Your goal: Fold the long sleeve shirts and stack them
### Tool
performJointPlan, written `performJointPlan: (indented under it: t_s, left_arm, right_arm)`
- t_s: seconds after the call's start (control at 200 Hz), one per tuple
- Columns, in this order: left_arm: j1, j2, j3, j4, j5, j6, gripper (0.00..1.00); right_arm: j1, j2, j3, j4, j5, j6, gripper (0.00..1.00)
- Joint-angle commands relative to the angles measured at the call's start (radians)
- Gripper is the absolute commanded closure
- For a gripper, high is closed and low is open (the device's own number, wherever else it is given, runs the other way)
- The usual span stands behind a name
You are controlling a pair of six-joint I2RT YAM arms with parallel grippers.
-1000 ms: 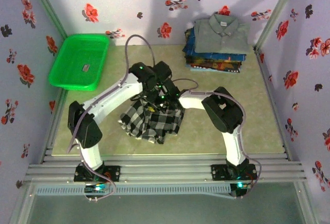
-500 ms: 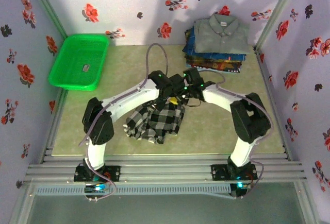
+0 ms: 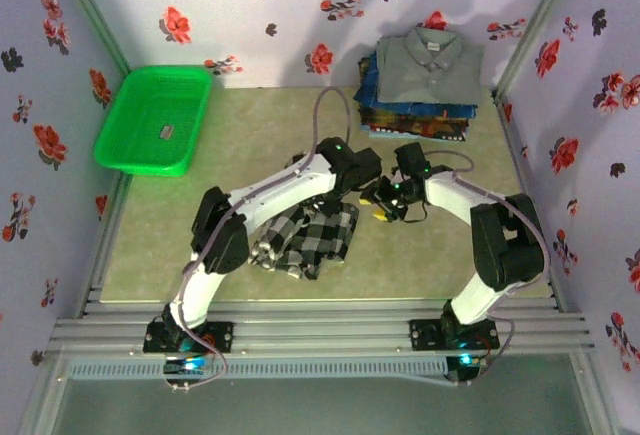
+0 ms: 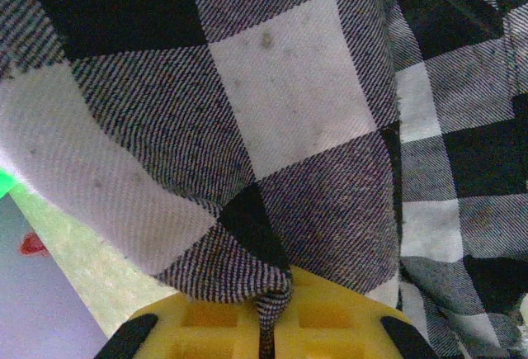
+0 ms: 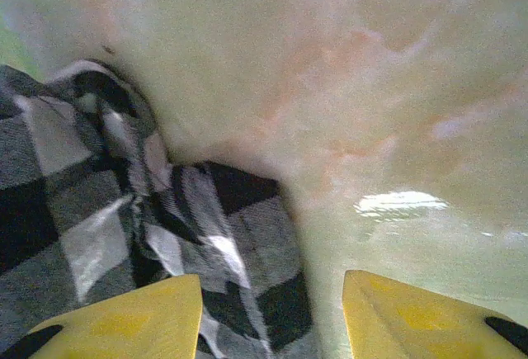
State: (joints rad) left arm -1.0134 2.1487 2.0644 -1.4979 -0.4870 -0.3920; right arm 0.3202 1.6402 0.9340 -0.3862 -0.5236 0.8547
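The desk [image 3: 240, 135] carries a folded stack of long sleeve shirts [image 3: 415, 115] at its far right. The grey shirt [image 3: 430, 63] is on top, collar toward the back wall. The checked shirt [image 3: 310, 240] lies bunched at centre, well apart from the stack. Its long axis runs near-left to far-right, rising to the left claw [image 4: 268, 326], which is clamped on a pinch of cloth. The right claw [image 5: 272, 318] sits just beside the shirt's right edge, jaws apart, gripping nothing. Judgement: the stack lies far-right of the pinch.
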Motion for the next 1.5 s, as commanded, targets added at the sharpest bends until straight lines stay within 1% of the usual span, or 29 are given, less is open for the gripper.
performJointPlan:
  t_s: [0.0,0.1,0.27,0.31,0.36,0.43,0.505,0.555,0.575,0.62,0.665,0.71,0.755,0.815,0.89,0.95,0.985,1.02,1.07,1.13,1.19,1.235,1.285,1.325,1.495]
  left_arm:
    - [-0.019,0.037,0.068,-0.068,-0.014,-0.033,0.97]
    - [-0.039,0.08,0.122,-0.085,-0.002,-0.045,0.97]
    - [-0.057,0.168,0.218,-0.098,0.043,-0.068,0.96]
    - [-0.062,0.187,0.246,-0.104,0.05,-0.071,0.95]
    - [-0.067,0.21,0.274,-0.103,0.066,-0.076,0.92]
    - [-0.068,0.23,0.297,-0.079,0.097,-0.09,0.85]
    - [-0.065,0.245,0.344,-0.043,0.145,-0.117,0.74]
    - [-0.063,0.246,0.376,-0.011,0.183,-0.141,0.62]
    - [-0.061,0.244,0.387,0.006,0.201,-0.151,0.55]
    - [-0.053,0.232,0.396,0.052,0.254,-0.176,0.41]
    - [-0.042,0.214,0.397,0.103,0.301,-0.206,0.33]
    - [-0.032,0.184,0.393,0.148,0.334,-0.238,0.27]
    - [-0.019,0.144,0.379,0.202,0.358,-0.27,0.26]
    - [0.007,0.071,0.344,0.267,0.378,-0.302,0.24]
    - [0.052,-0.049,0.247,0.348,0.381,-0.337,0.21]
    - [0.101,-0.167,0.096,0.414,0.384,-0.353,0.19]
    - [0.134,-0.241,-0.006,0.46,0.39,-0.36,0.18]
    - [0.173,-0.306,-0.129,0.514,0.407,-0.369,0.18]
    - [0.232,-0.402,-0.3,0.592,0.46,-0.387,0.18]
    - [0.301,-0.505,-0.502,0.713,0.528,-0.413,0.17]
    - [0.354,-0.582,-0.669,0.829,0.59,-0.431,0.17]
    - [0.386,-0.62,-0.769,0.894,0.631,-0.443,0.16]
    - [0.406,-0.64,-0.84,0.942,0.664,-0.45,0.17]
    - [0.413,-0.644,-0.883,0.973,0.683,-0.449,0.16]
    - [0.424,-0.635,-1.048,1.143,0.731,-0.511,0.16]
  right_arm:
    - [-0.016,-0.034,-0.041,-0.012,0.001,-0.051,0.5]
    - [-0.054,-0.048,-0.082,0.011,-0.01,-0.048,0.49]
    - [-0.112,-0.074,-0.108,-0.009,-0.024,-0.076,0.49]
    - [-0.122,-0.082,-0.114,-0.013,-0.025,-0.08,0.49]
    - [-0.128,-0.089,-0.126,-0.013,-0.029,-0.082,0.48]
    - [-0.13,-0.094,-0.143,-0.009,-0.029,-0.085,0.47]
    - [-0.132,-0.099,-0.172,0.01,-0.026,-0.077,0.46]
    - [-0.133,-0.108,-0.197,0.027,-0.027,-0.066,0.45]
    - [-0.132,-0.114,-0.208,0.032,-0.026,-0.063,0.45]
    - [-0.132,-0.129,-0.231,0.037,-0.019,-0.059,0.44]
    - [-0.133,-0.148,-0.256,0.048,-0.019,-0.054,0.43]
    - [-0.132,-0.17,-0.279,0.068,-0.03,-0.046,0.41]
    - [-0.128,-0.2,-0.308,0.108,-0.051,-0.034,0.4]
    - [-0.117,-0.258,-0.341,0.15,-0.061,-0.026,0.34]
    - [-0.078,-0.368,-0.383,0.194,-0.028,-0.027,0.25]
    - [-0.019,-0.43,-0.411,0.249,0.008,-0.009,0.17]
    - [0.018,-0.448,-0.416,0.274,0.031,-0.007,0.16]
    - [0.06,-0.446,-0.409,0.276,0.053,-0.018,0.16]
    - [0.102,-0.423,-0.394,0.28,0.084,-0.033,0.15]
    - [0.125,-0.382,-0.39,0.329,0.096,-0.026,0.15]
    - [0.139,-0.342,-0.378,0.379,0.099,-0.016,0.14]
    - [0.155,-0.311,-0.351,0.373,0.107,-0.031,0.14]
    - [0.17,-0.272,-0.305,0.32,0.114,-0.065,0.14]
    - [0.181,-0.248,-0.274,0.29,0.114,-0.082,0.14]
    - [0.229,-0.176,-0.237,0.293,0.114,-0.074,0.14]
